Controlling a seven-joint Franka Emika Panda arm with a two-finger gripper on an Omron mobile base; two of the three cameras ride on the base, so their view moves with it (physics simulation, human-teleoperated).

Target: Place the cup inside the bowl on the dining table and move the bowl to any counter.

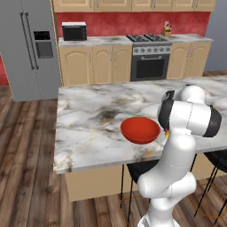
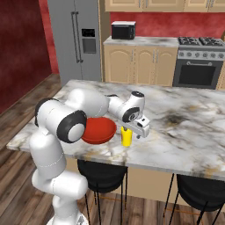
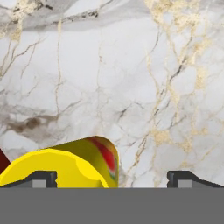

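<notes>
While end effector (image 2: 133,132) gapes wide over yellow cup (image 2: 126,137), red bowl (image 2: 97,131) beside, marble dining table (image 2: 184,127)

You're looking at a glossy red bowl (image 2: 98,131) and a yellow cup (image 2: 126,136) on the dining table (image 1: 88,119), whose top is white-grey marble veined with dark smudges and gold. Behind it, tan cabinets (image 1: 93,64) stand under a mottled red wall (image 1: 119,22), beside a grey fridge (image 1: 29,46).
</notes>
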